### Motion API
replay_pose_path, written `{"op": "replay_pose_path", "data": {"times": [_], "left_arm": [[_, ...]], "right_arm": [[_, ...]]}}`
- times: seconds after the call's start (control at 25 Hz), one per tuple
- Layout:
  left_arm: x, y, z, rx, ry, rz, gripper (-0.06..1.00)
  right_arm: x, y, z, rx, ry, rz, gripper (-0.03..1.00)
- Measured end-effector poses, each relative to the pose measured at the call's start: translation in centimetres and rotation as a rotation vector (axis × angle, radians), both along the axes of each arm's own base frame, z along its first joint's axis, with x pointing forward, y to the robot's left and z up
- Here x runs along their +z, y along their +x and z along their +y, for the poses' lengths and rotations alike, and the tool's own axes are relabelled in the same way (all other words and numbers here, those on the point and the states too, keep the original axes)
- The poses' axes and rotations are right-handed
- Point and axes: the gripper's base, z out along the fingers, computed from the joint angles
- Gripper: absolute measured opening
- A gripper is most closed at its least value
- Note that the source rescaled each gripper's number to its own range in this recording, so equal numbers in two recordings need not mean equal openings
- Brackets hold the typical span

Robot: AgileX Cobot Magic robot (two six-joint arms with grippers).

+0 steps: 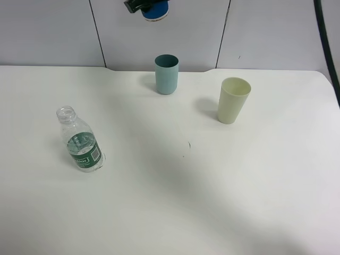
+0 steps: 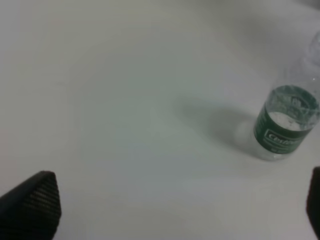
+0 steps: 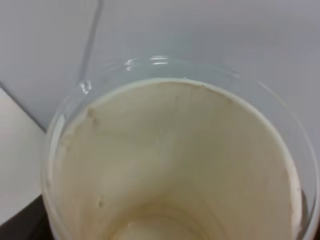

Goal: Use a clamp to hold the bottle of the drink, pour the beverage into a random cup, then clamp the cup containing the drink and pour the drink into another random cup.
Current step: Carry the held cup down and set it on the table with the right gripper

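A clear bottle (image 1: 81,141) with a green label and no cap stands upright on the left of the white table (image 1: 175,212). It holds some liquid. A teal cup (image 1: 167,74) stands at the back middle, and a cream cup (image 1: 232,100) stands to its right. Only a small part of my right gripper shows in the exterior high view. In the left wrist view the bottle (image 2: 286,125) stands ahead of my left gripper (image 2: 172,210), apart from it. The gripper is open, with two dark fingertips (image 2: 32,202) visible. The right wrist view is filled by the inside of a cream cup (image 3: 175,165). No fingers show clearly there.
A blue object in my black right gripper hangs at the top of the exterior high view above the teal cup. A black cable (image 1: 326,48) runs down the right edge. Grey wall panels stand behind the table.
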Motion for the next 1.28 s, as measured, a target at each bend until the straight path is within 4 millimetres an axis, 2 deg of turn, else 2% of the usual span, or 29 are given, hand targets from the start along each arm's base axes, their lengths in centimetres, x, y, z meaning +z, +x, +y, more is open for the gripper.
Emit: {"op": "replay_pose_path", "data": {"times": [0.2, 0.28, 0.6, 1.08, 1.28], "left_arm": [[0.0, 0.0, 0.0, 0.000, 0.000, 0.000, 1.00], [0.0, 0.0, 0.0, 0.000, 0.000, 0.000, 1.00], [0.0, 0.0, 0.0, 0.000, 0.000, 0.000, 1.00], [0.0, 0.0, 0.0, 0.000, 0.000, 0.000, 1.00], [0.0, 0.0, 0.0, 0.000, 0.000, 0.000, 1.00]], "right_arm": [[0.1, -1.2, 1.6, 0.042, 0.177, 0.103, 0.00], [-0.7, -1.9, 2.0, 0.101, 0.250, 0.122, 0.00], [-4.0, -4.2, 1.2, 0.168, 0.315, 0.120, 0.00], [-10.3, -7.9, 0.8, 0.191, 0.205, 0.275, 0.00], [-12.5, -9.1, 0.0, 0.237, 0.103, 0.247, 0.00]]}}
